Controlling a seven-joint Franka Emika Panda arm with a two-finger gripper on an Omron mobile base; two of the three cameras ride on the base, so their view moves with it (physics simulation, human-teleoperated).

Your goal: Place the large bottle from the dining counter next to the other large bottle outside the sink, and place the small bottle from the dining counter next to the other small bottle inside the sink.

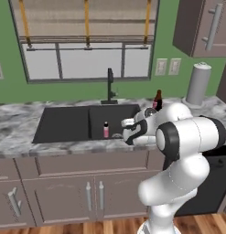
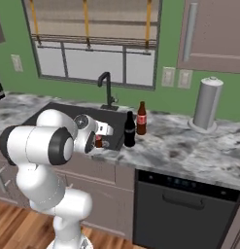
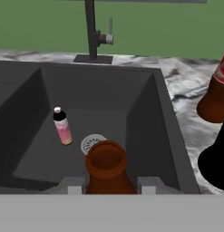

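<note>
The jaws are shut tight on the small brown bottle (image 3: 106,168), and its open round mouth sits right between the two grey finger tips (image 3: 73,185) in the hand view. The gripper (image 1: 129,129) hangs over the near edge of the dark sink (image 3: 145,113), at the right half of it. Down in that half stands the other small bottle, the little pink bottle (image 3: 62,126) with a dark cap, and it is upright. Just past the brown one, low in the sink, is the round drain (image 3: 93,143). To do this step well, I think the arm should go down slowly and straight, so the brown bottle stays upright. It should land on the flat floor of the sink, close beside the pink one but not touching it, or the pink one may tip over. It is better to stay off the drain, since the bottle could wobble there. The jaws should let go only when the bottle stands on the bottom. Farther off, on the bench (image 2: 189,146) to the right of the sink, the black bottle (image 2: 129,129) and the brown bottle with a red label (image 2: 141,118) stand side by side, so the big-bottle part looks done. At the back is the black tap (image 3: 91,31).
</note>
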